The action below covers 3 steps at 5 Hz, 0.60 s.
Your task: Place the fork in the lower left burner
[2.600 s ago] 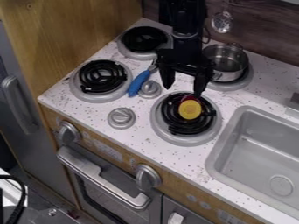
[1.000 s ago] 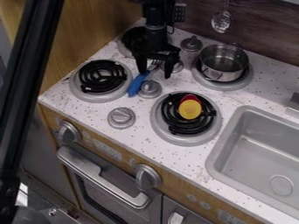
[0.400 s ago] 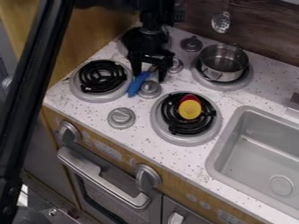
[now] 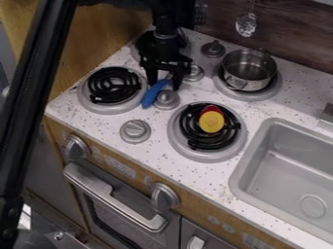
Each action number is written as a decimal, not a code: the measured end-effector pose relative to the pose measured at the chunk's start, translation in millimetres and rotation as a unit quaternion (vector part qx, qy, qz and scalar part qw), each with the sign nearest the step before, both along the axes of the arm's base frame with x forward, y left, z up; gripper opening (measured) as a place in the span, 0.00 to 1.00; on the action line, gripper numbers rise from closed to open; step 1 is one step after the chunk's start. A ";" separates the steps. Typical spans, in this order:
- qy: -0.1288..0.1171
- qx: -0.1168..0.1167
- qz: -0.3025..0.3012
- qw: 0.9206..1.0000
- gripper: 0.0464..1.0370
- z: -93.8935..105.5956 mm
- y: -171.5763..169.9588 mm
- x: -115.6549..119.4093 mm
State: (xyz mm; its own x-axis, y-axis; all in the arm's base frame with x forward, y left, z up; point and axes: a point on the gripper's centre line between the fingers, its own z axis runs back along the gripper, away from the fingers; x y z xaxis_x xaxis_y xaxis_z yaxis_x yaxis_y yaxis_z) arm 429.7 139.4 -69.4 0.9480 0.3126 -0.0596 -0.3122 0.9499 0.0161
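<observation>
The gripper [image 4: 164,86] hangs open over the blue-handled fork [image 4: 153,94], its two fingers on either side of the upper handle. The fork lies on the speckled counter between the lower left burner [image 4: 114,86] and a silver knob, its handle end toward the front. Its metal head is mostly hidden behind the gripper. The lower left burner has a black coil in a grey ring, with nothing on it.
A red and yellow toy [image 4: 211,121] rests on the lower right burner [image 4: 205,148]. A metal pot [image 4: 249,69] stands on the back right burner. Knobs [image 4: 135,131] rise from the counter, and the sink [image 4: 286,170] is at right.
From above the pot side, the gripper has moved left and then down around the fork's handle. The fork, the toy and the pot lie where they were.
</observation>
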 end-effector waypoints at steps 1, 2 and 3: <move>0.000 -0.006 -0.003 1.000 0.38 0.9 -1.1 -2.1; -0.006 -0.014 -0.012 1.000 0.27 9.3 -5.2 -7.7; -0.018 -0.018 -0.027 0.999 0.27 21.5 -9.4 -10.1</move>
